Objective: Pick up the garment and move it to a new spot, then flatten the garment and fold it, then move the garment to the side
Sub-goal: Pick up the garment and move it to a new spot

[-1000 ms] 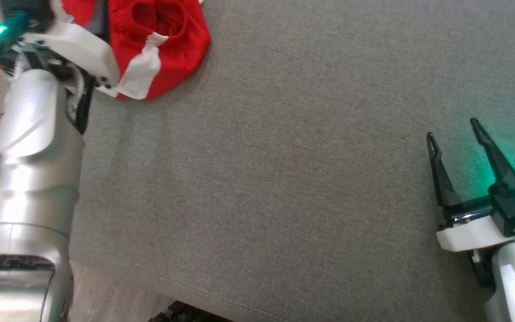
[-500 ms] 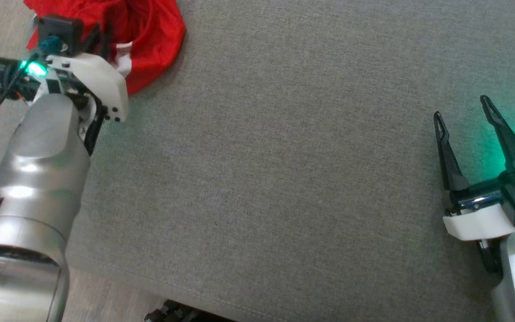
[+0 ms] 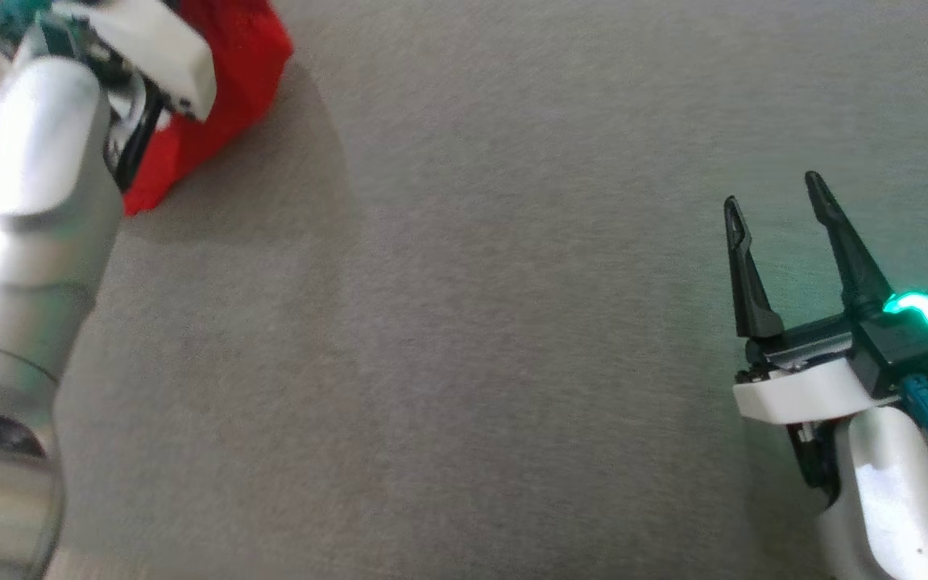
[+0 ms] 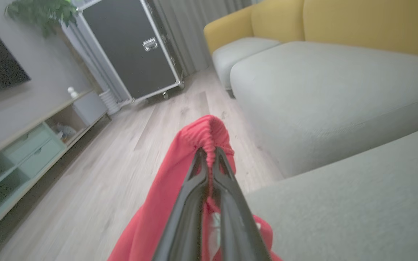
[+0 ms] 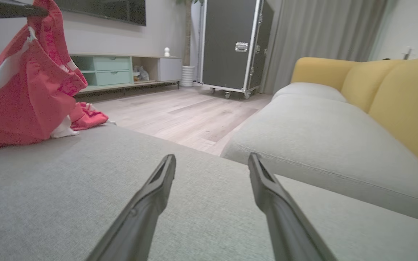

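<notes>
No legible text anywhere.

The garment (image 4: 165,195) is made of red cloth, gathered and ribbed at one edge. The sofa seat (image 3: 472,322) is covered in matt grey woven fabric. The left forearm (image 3: 21,201) is finished in glossy silver. The floor (image 5: 194,116) is laid in pale wood.

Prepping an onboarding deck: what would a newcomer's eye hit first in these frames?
The red garment hangs bunched from the shut left tool at the left edge of the grey cushion, its lower folds resting on it. The right tool stands open and empty over bare cushion at the head view's lower right. A yellow sofa back lines the right wrist view's right side.
</notes>
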You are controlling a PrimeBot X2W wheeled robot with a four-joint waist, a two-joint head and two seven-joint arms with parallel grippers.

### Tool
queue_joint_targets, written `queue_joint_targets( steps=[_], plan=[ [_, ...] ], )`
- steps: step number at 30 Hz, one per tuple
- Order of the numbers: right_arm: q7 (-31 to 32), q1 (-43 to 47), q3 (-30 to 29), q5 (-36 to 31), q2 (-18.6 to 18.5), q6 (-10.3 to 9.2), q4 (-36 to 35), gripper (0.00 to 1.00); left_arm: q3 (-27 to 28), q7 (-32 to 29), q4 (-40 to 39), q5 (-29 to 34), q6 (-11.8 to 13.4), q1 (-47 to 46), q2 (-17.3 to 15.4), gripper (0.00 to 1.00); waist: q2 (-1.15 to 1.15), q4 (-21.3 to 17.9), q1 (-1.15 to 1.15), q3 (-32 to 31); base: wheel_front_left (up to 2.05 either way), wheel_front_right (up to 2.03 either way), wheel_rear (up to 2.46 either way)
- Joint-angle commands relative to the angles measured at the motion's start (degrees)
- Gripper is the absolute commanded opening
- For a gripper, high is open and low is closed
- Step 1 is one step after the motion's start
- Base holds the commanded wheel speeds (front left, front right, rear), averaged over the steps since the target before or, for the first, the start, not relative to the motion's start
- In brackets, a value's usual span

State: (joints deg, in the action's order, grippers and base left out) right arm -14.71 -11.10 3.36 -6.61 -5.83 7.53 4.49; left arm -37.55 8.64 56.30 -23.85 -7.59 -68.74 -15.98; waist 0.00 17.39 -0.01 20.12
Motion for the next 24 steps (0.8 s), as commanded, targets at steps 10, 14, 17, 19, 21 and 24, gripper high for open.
queue_joint_targets(
  steps=[10, 14, 17, 19, 21, 24],
  plan=[
    [-0.29, 1.16, 2.53, 5.69, 2.90, -0.04, -0.94, 1.00, -10.25, -5.33, -19.88, -10.14, 0.10, -9.69, -10.25, 0.00, 0.00, -22.56, 0.01, -15.00, 0.00, 0.00, 0.00],
    [-0.29, 1.60, 2.90, 8.26, 2.93, -0.04, -1.69, 1.00, -12.22, -6.99, -24.58, -13.14, 0.10, -12.15, -10.15, 0.00, 0.00, -27.47, 0.01, -15.76, 0.00, 0.00, 0.00],
    [-0.29, 1.89, 3.18, 9.04, 2.93, -0.04, -1.95, 1.00, -12.88, -7.68, -25.76, -14.82, 0.10, -12.27, -9.97, 0.00, 0.00, -29.27, 0.01, -15.79, 0.00, 0.00, 0.00],
    [-0.29, 2.21, 3.25, 9.56, 2.94, -0.04, -2.26, 1.00, -13.72, -8.14, -26.40, -16.16, 0.10, -11.11, -9.77, 0.00, 0.00, -30.33, 0.01, -15.57, 0.00, 0.00, 0.00],
    [-0.29, 2.46, 3.42, 9.82, 2.94, -0.04, -2.50, 1.00, -14.33, -8.20, -26.37, -17.71, 0.10, -8.11, -9.75, 0.00, 0.00, -30.90, 0.01, -15.37, 0.00, 0.00, 0.00],
    [-0.29, 2.96, 3.43, 9.95, 2.94, -0.04, -2.62, 1.00, -15.95, -7.58, -25.46, -19.46, 0.12, -0.40, -10.12, 0.00, 0.00, -31.23, 0.01, -15.12, 0.00, 0.00, 0.00]
  ],
)
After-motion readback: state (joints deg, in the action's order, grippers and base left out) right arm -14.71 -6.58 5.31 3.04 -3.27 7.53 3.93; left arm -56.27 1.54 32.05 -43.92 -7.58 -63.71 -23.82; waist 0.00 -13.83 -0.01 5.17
